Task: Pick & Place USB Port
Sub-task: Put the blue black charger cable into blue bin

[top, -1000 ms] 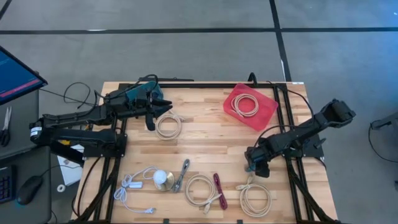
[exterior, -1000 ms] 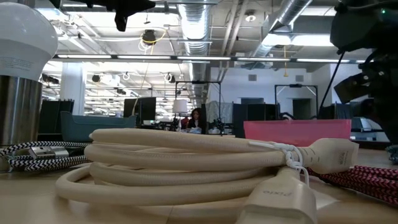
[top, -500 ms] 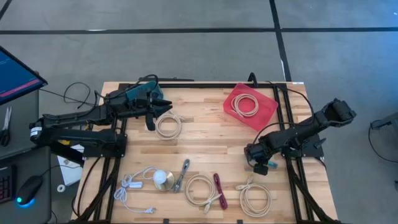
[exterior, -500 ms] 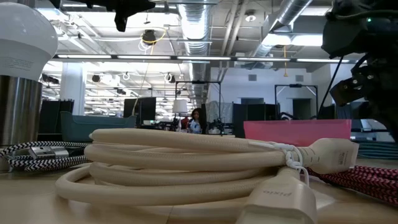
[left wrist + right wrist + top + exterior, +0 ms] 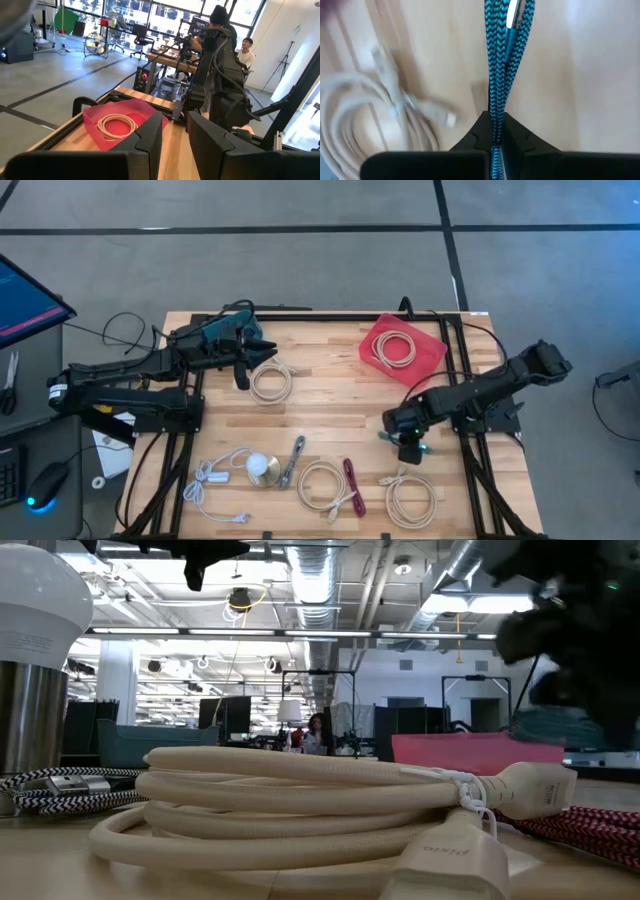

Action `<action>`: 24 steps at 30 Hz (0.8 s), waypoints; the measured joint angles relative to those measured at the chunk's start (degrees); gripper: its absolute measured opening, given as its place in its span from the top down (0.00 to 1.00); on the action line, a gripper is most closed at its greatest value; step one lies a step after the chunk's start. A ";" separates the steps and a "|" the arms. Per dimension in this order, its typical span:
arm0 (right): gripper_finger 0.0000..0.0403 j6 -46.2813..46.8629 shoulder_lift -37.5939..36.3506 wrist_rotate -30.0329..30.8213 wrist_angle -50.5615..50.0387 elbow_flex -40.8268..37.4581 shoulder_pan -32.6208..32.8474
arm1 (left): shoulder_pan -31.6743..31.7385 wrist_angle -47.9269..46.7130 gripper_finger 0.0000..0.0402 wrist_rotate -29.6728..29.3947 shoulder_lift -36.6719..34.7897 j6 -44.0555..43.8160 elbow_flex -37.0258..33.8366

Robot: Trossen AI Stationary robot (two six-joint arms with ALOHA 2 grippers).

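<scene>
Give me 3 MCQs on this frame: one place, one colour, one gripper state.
1. Where is the pink tray?
A. far right part of the table
B. near left corner
C. off the table

2. What colour is the braided cable in the right gripper?
A. red
B. teal-blue
C. cream

3. What is the right gripper's state?
A. open, empty
B. shut on the braided cable
C. out of view

Answers: 1 A, the high view shows it at the far right with a cream cable coil inside. 2 B, the right wrist view shows a blue zigzag weave. 3 B, the fingers pinch the cable.
</scene>
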 joint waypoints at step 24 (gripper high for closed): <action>0.99 -11.61 0.11 16.47 21.73 20.37 -20.09 | -0.02 1.73 0.77 0.00 0.09 -2.92 -0.02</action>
